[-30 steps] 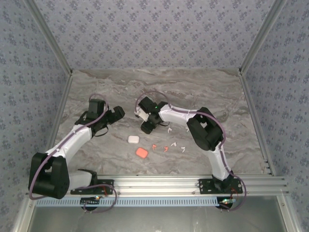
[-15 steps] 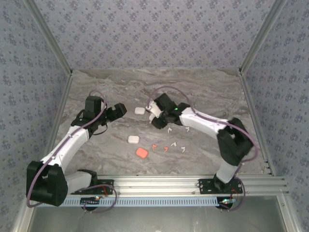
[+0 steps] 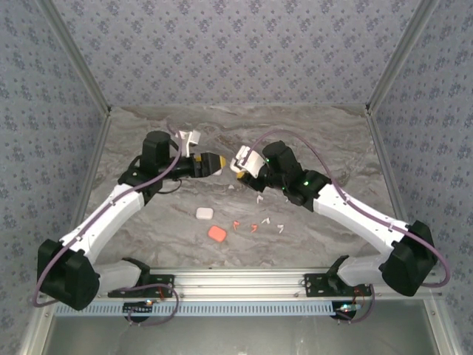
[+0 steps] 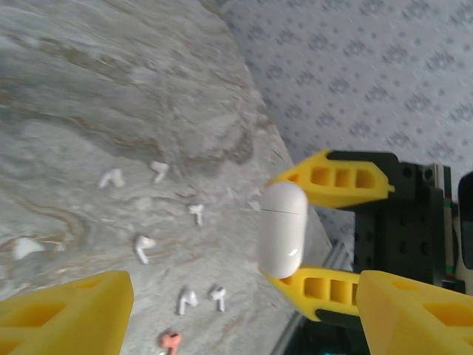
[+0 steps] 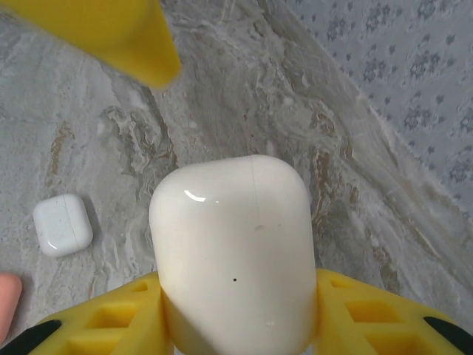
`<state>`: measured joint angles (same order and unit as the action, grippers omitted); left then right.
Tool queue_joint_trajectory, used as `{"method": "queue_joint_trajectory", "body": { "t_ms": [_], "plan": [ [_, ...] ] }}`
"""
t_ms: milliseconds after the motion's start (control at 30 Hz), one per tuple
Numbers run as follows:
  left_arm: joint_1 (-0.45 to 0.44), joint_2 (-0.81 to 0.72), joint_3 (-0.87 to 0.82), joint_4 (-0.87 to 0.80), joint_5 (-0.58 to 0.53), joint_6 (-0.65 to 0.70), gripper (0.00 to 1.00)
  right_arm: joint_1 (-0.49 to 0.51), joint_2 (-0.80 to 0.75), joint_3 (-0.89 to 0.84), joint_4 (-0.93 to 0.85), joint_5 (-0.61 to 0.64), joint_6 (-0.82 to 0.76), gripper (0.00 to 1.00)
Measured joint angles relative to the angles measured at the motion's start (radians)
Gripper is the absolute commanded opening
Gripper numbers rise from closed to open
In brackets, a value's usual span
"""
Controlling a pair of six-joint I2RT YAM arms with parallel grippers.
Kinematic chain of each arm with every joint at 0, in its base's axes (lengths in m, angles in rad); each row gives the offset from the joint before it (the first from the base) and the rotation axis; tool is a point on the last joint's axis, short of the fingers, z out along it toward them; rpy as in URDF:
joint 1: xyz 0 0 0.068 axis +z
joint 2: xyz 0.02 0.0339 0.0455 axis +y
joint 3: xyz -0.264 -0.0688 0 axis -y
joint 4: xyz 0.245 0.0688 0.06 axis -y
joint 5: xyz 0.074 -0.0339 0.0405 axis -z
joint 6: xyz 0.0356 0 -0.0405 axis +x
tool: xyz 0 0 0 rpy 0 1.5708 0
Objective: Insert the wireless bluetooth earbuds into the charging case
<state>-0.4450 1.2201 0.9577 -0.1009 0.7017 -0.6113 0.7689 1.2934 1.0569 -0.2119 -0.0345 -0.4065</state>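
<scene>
From overhead, the two tools nearly meet above the middle of the counter (image 3: 148, 244), and what sits between them is too small to make out. The right wrist view cuts an orange-red case (image 5: 6, 296) off at its left edge, and the held case hides the right tool's fingertips. The right tool (image 3: 239, 166) is clamped on a white charging case (image 4: 281, 229), with one yellow finger pressed to each side and the case raised off the counter. The left tool (image 3: 214, 163) faces it with its jaws set wide apart, holding and touching nothing. One of its yellow fingers pokes into the top of the right wrist view. The earbuds (image 4: 143, 246) lie loose on the counter below, most of them white, with an orange-red one (image 4: 170, 342) at the picture's bottom edge. A second white case (image 5: 63, 224) rests flat on the counter, well apart from the held one.
</scene>
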Motion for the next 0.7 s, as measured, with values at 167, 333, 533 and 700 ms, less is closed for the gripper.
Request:
{"method": "queue_joint_trajectory", "body": {
  "t_ms": [167, 333, 533, 700],
  "plan": [
    [-0.046, 0.056, 0.018, 0.0, 0.042, 0.021, 0.72, 0.017, -0.007, -0.001, 0.011, 0.0, -0.012, 0.44],
    [-0.07, 0.09, 0.032, -0.001, 0.064, 0.042, 0.62, 0.029, -0.008, -0.001, 0.021, 0.0, -0.014, 0.44],
    [-0.081, 0.101, 0.046, 0.002, 0.08, 0.048, 0.44, 0.031, -0.008, -0.001, 0.022, 0.0, -0.014, 0.45],
    [-0.085, 0.108, 0.048, 0.022, 0.089, 0.047, 0.34, 0.032, -0.008, -0.001, 0.022, -0.004, -0.017, 0.48]
  ]
}}
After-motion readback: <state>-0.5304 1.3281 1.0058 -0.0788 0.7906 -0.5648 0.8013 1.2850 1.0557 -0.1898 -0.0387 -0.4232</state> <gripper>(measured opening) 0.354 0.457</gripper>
